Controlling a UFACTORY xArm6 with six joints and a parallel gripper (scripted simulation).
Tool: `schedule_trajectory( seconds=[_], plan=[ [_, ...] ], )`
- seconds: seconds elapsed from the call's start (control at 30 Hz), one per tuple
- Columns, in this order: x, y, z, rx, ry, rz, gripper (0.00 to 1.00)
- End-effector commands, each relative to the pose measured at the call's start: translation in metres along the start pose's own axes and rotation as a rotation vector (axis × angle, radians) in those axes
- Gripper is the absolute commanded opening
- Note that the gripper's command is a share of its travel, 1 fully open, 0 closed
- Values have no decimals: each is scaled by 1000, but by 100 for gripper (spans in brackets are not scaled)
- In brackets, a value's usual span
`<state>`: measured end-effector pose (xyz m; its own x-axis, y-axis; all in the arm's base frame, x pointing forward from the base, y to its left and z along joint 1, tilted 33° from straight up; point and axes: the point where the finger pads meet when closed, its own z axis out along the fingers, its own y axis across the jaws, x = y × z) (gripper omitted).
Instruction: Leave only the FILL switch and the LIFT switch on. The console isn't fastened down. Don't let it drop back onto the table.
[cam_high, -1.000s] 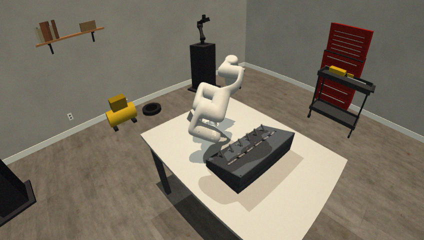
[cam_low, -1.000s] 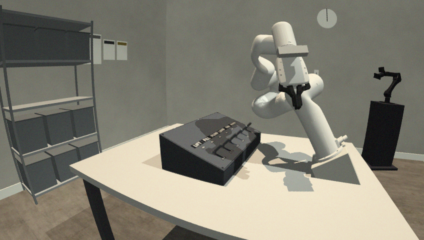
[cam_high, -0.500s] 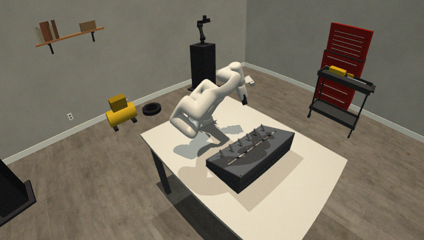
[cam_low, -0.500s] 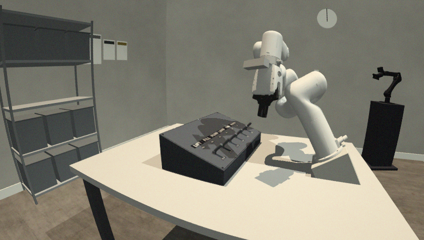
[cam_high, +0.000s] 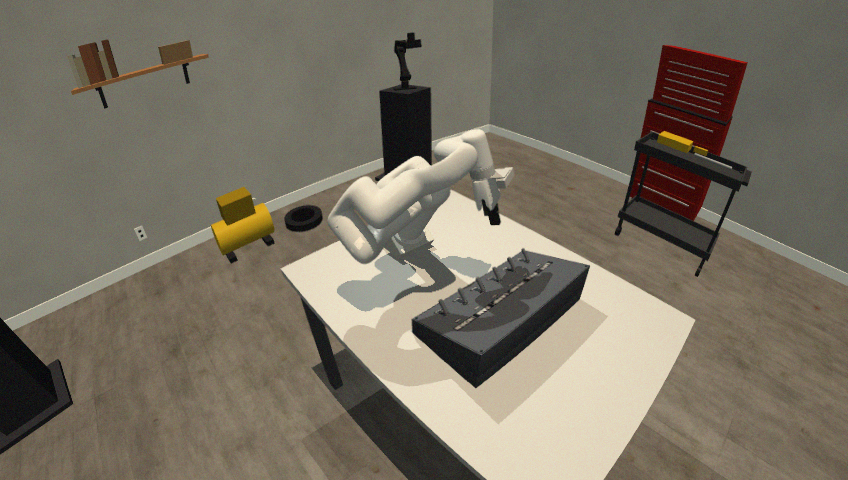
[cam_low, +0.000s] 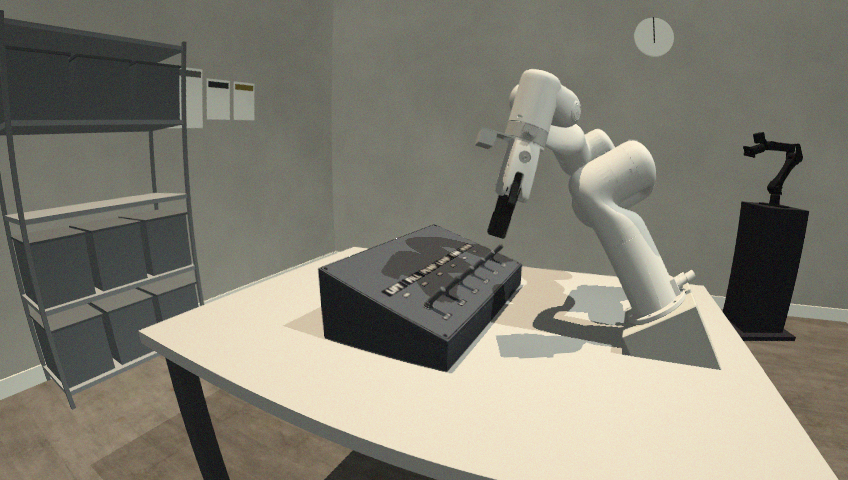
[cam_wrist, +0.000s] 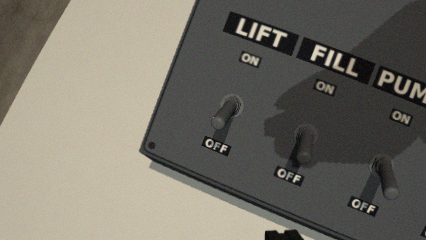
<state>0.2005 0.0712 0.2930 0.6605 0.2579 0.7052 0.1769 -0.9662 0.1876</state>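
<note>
The end effector (cam_low: 501, 221) hangs closed and empty in the air. Below it, on the table (cam_low: 368, 410), sits the console (cam_low: 380, 315). Its LIFT switch (cam_wrist: 226, 113), FILL switch (cam_wrist: 304, 145) and PUMP switch (cam_wrist: 386, 176) all lean toward OFF.

Open air is seen between the closed gripper (cam_low: 501, 223) and the console (cam_low: 380, 309); only its upright levers (cam_low: 447, 291), seemingly six, obstruct.

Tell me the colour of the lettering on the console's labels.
White on black strips, on the dark grey console; clearest in the wrist view.
</note>
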Motion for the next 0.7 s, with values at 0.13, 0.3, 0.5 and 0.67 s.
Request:
schedule_trajectory(
  seconds=[0.13, 0.3, 0.5, 0.67],
  plan=[
    [3, 3, 2, -156, 34, 326, 0],
    [3, 3, 2, -188, 43, 384, 0],
    [3, 3, 2, -188, 43, 384, 0],
    [3, 3, 2, -188, 43, 384, 0]
  ],
)
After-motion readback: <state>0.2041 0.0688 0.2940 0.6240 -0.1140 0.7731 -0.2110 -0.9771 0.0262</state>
